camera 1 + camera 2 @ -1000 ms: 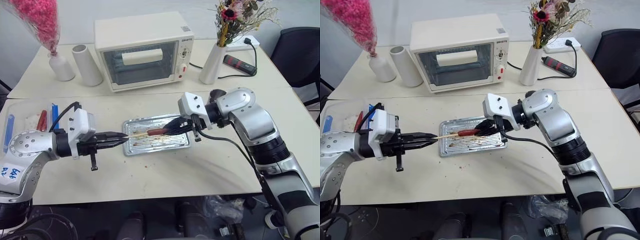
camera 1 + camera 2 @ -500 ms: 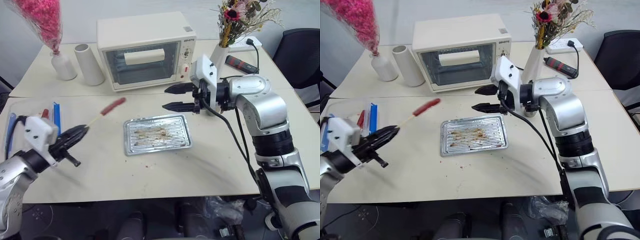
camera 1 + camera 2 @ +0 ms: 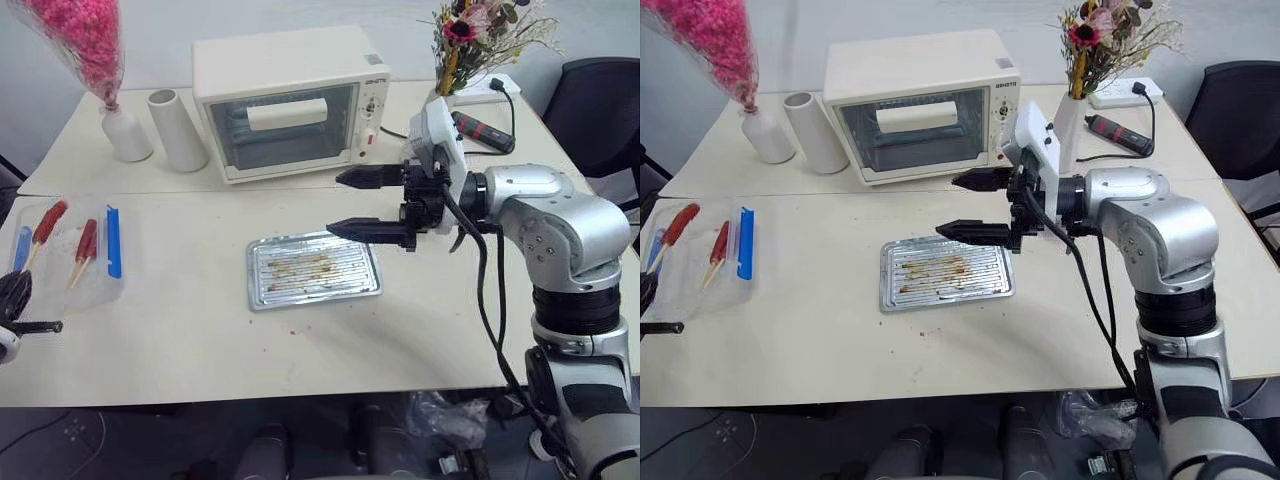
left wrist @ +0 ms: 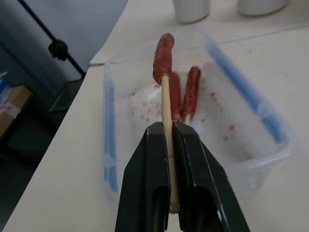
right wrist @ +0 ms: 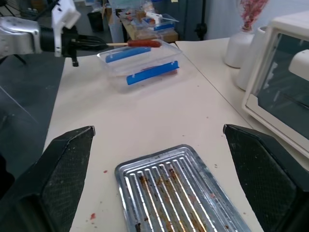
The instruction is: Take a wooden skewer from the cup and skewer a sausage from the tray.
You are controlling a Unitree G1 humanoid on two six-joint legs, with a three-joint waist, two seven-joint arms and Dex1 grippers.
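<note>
My left gripper (image 4: 166, 145) is clamped on the wooden skewer (image 4: 166, 108), the sausage (image 4: 162, 52) on its far tip above the clear box (image 4: 248, 121). My right gripper (image 3: 365, 203) gapes wide over the empty tray (image 3: 314, 268). The sausage may slide off if I tilt it.

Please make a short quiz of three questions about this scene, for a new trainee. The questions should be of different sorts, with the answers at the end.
1. True or false: the tray holds a sausage.
2. What is the left hand shut on?
A. a bare stick
B. a wooden skewer with a sausage on its tip
C. the blue bar
3. Fill in: the skewered sausage is held over the clear plastic ____, where two more sausages on sticks lie.

Key
1. False: only brown stains lie on its ribbed base.
2. B
3. box

The right hand stands open above the tray's far right corner, holding nothing.
</note>
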